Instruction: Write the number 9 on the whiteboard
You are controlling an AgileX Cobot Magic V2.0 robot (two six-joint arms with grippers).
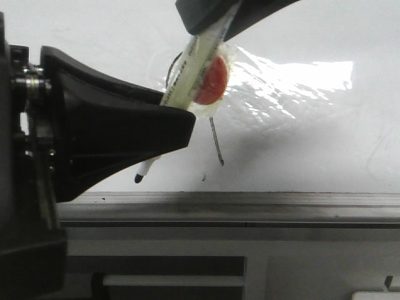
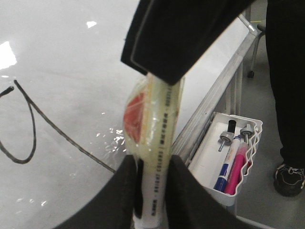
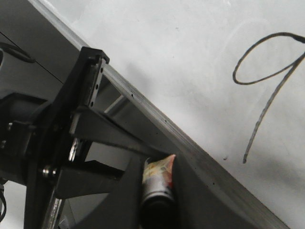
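Left gripper (image 1: 178, 112) pinches the marker (image 1: 187, 75); its tip (image 1: 138, 179) hangs off the whiteboard (image 1: 300, 144) toward the ledge (image 1: 250, 201), beside the number 9 (image 3: 267, 86). Right gripper (image 3: 159, 200) pinches a capped cylinder.

The left gripper (image 2: 151, 191) has its jaws closed on a marker (image 2: 155, 157), slanting over the surface's near edge. The right gripper (image 3: 157, 191) has its jaws clamped on that same marker (image 3: 157, 174).

Front camera faces the whiteboard (image 1: 350, 150) at close range; both wrist cameras (closer still) share its number 9 (image 3: 267, 81).
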